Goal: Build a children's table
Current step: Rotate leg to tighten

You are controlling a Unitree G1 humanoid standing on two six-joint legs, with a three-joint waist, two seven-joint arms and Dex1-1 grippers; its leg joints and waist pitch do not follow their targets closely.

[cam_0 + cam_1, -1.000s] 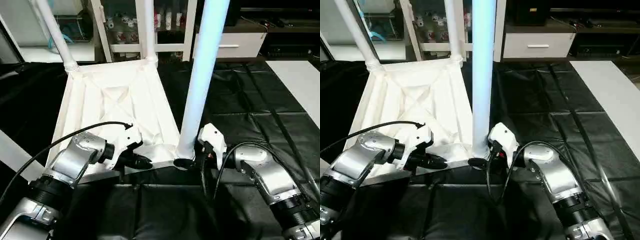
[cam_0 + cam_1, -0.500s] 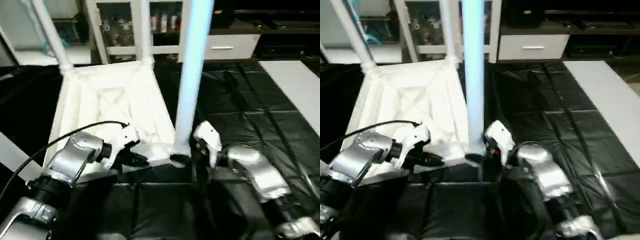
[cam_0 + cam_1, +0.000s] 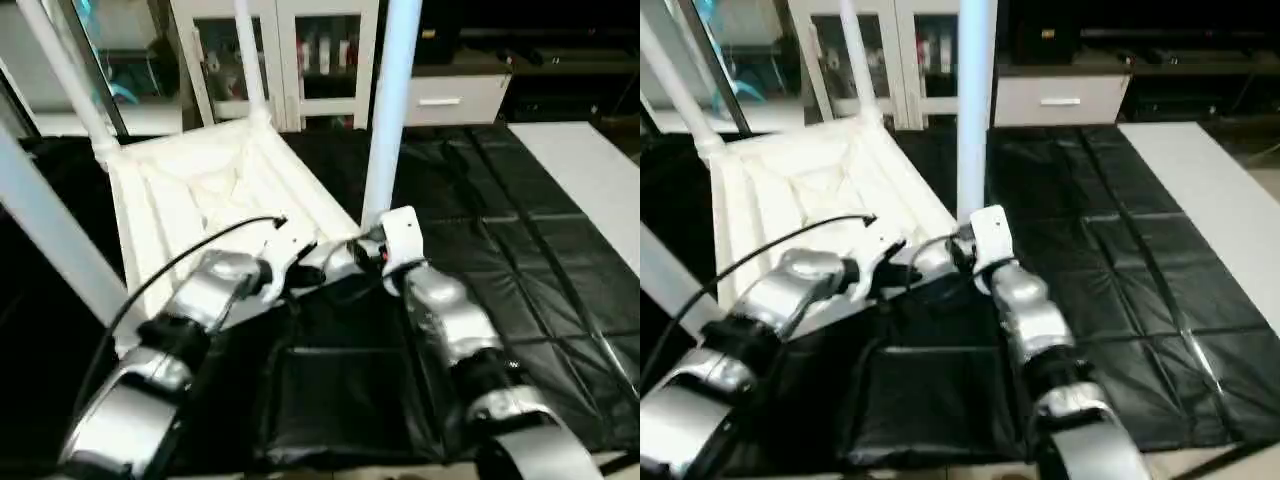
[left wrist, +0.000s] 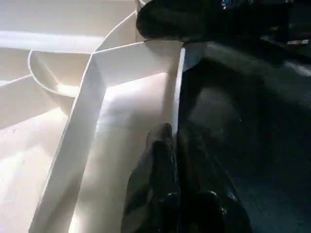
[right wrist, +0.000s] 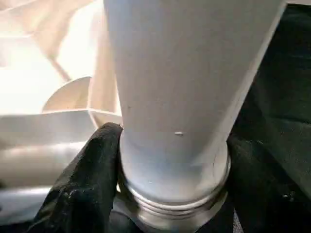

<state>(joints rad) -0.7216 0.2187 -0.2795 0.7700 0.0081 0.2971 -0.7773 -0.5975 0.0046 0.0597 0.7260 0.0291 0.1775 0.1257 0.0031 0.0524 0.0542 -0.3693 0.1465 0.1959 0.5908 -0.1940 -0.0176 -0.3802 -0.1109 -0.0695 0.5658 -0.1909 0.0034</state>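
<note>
Black sheeting (image 3: 480, 200), creased, covers the work surface. Behind it stands a white glass-door cabinet (image 3: 300, 50) with small bottles inside, then a white drawer (image 3: 455, 98). A pale panel (image 3: 590, 170) lies at right.

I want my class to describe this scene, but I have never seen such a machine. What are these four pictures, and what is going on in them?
It is a two-armed humanoid robot building a child's table. Two pictures come from cameras in its head, looking down over its silver arms; the other two come from cameras on its wrists. On the black cover lies the white tabletop, upside down, with legs standing in its corners. The right hand is shut on the base of one upright leg at the near corner. The left hand pinches the tabletop's thin edge beside it, probably steadying it.
</note>
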